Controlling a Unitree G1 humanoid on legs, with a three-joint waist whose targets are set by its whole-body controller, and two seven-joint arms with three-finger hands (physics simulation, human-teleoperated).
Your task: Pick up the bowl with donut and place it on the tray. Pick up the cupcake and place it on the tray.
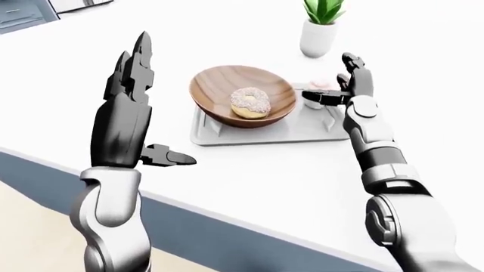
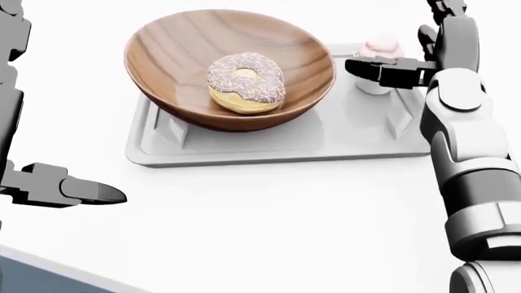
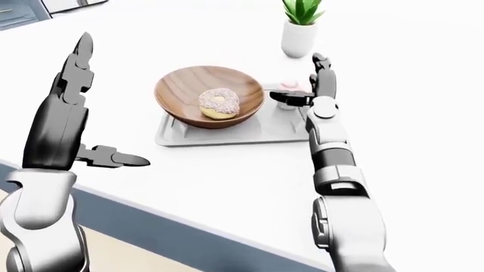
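We see the round wooden bowl [image 2: 229, 64] resting on the left part of the flat grey rectangular tray [image 2: 244, 149], with the pale pinkish-glazed, sprinkled donut [image 2: 245, 82] lying inside it. The small pink-frosted cupcake [image 2: 380, 52] stands upright on the right end of the same tray, in the head view's upper right. The tray sits on the white table [image 2: 285, 226].

Our right hand [image 2: 415, 46] is just beside the cupcake with its fingers spread apart: one dark finger [image 2: 383, 68] reaches across the cupcake's near side, the others point upward on its right. We cannot tell whether that finger touches the wrapper.

Our left hand [image 1: 132, 85] is raised well to the left of the tray, fingers straight and spread, thumb [image 1: 168, 157] jutting toward the right, holding nothing.

A white pot with a green plant [image 1: 320, 28] stands on the table above the tray in the left-eye view.
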